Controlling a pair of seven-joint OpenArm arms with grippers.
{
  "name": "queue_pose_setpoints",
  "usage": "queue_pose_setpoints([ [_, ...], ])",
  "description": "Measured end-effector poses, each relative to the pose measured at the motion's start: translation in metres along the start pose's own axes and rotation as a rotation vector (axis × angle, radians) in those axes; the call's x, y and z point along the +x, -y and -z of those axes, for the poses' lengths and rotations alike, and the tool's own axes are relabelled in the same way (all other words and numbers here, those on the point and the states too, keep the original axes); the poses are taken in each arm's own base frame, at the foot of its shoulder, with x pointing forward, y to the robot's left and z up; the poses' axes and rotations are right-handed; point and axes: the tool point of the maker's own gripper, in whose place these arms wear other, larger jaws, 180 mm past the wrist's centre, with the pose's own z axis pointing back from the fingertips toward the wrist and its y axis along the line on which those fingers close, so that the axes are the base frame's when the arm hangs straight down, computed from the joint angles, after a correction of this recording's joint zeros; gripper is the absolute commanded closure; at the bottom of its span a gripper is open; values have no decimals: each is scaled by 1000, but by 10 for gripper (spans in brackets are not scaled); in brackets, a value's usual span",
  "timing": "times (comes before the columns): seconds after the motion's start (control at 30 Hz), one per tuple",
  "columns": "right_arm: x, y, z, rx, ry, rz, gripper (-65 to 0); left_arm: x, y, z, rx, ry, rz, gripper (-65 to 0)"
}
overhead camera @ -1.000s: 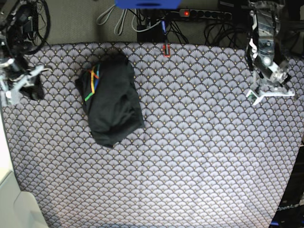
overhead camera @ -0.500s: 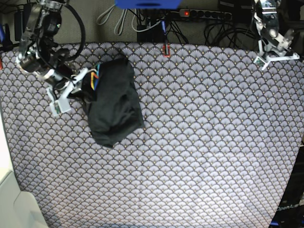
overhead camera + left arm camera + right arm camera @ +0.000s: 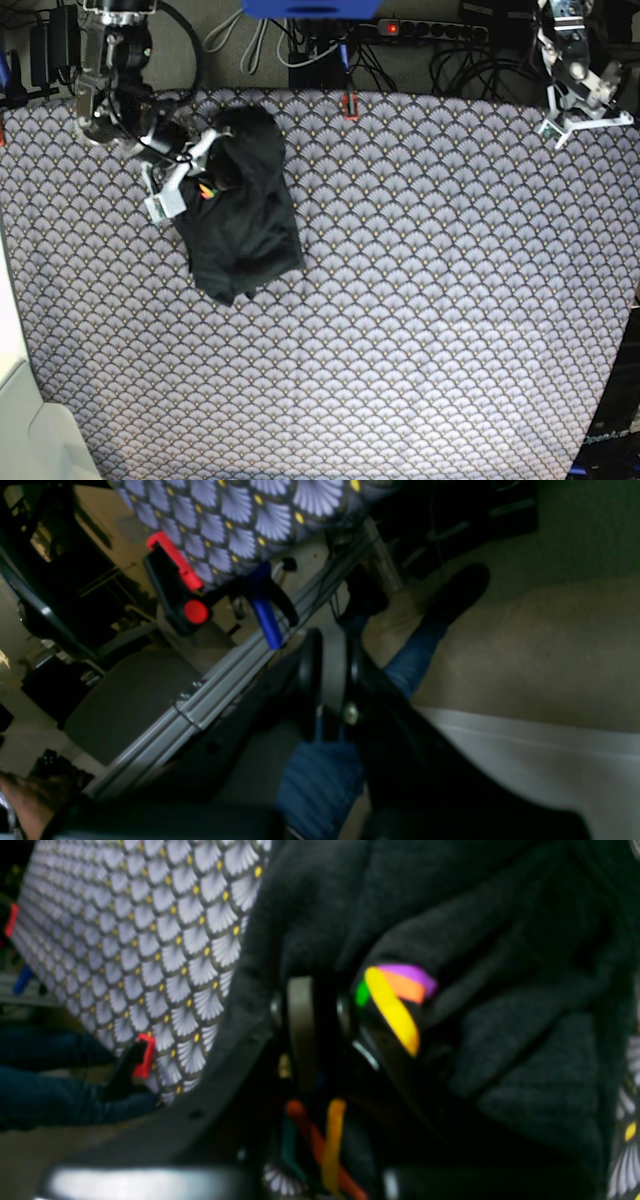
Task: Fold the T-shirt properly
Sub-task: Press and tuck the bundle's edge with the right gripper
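1. Your T-shirt point(image 3: 243, 215) sat bunched in the upper left of the base view on the scallop-patterned cloth point(image 3: 420, 300); striped print point(image 3: 395, 1000) faced the wrist camera.
2. Your right gripper point(image 3: 190, 165) was at the shirt's upper-left edge; its jaws were pinching the dark fabric.
3. Your left gripper point(image 3: 580, 95) sat at the upper right edge, well apart from the shirt; jaws pressed together, holding nothing.
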Motion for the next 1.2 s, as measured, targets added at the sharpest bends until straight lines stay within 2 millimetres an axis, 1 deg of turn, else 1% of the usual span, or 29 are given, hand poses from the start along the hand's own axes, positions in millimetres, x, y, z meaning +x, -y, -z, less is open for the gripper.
queue_pose_setpoints([
  [0.07, 1, -1, -6, -14, -5, -32, -44, 7, -3, 0, 5, 27, -6, -2],
  [0.1, 6, 1, -11, -30, -13, -70, -44, 10, -4, -1, 7, 35, -9, -2],
  [0.17, 26, -1, -22, -49, 27, -135, -44, 12, -7, -1, 13, 39, -12, -2],
  [0.2, 37, -5, -26, -46, 58, -158, -44, 11, -7, -1, 14, 39, -11, -2],
  [0.23, 46, -9, -28, -42, 83, -175, -44, 11, -6, -1, 13, 38, -11, -2],
  [0.27, 50, -13, -28, -36, 91, -188, -44, 11, -5, -1, 11, 37, -10, -2],
  [0.33, 52, -17, -25, -31, 84, -207, -44, 11, -5, -1, 11, 37, -10, -2],
  [0.4, 63, -26, -19, -5, 97, -235, -44, 11, -6, -1, 12, 37, -10, -2],
  [0.47, 74, -37, -9, 37, 118, -253, -44, 9, -4, -1, 10, 32, -6, -2],
  [0.5, 77, -40, -3, 57, 117, -256, -44, 9, -4, -1, 8, 33, -6, -2],
  [0.6, 78, -39, 13, 77, 83, -260, -44, 9, -4, 0, 9, 33, -7, -2],
  [0.67, 84, -40, 22, 98, 79, -257, -44, 7, -4, 0, 9, 25, -6, -2],
  [0.77, 94, -32, 37, 106, 79, -236, -44, 7, -4, 0, 8, 24, -8, -2],
  [0.93, 92, -22, 60, 124, 18, -201, -44, 7, -4, 0, 8, 24, -9, -2],
  [1.13, 109, -6, 78, 125, 33, -144, -44, 6, -5, 0, 12, 21, -8, -2],
  [1.2, 109, -3, 85, 128, 28, -127, -44, 6, -5, 0, 11, 21, -8, -2],
])
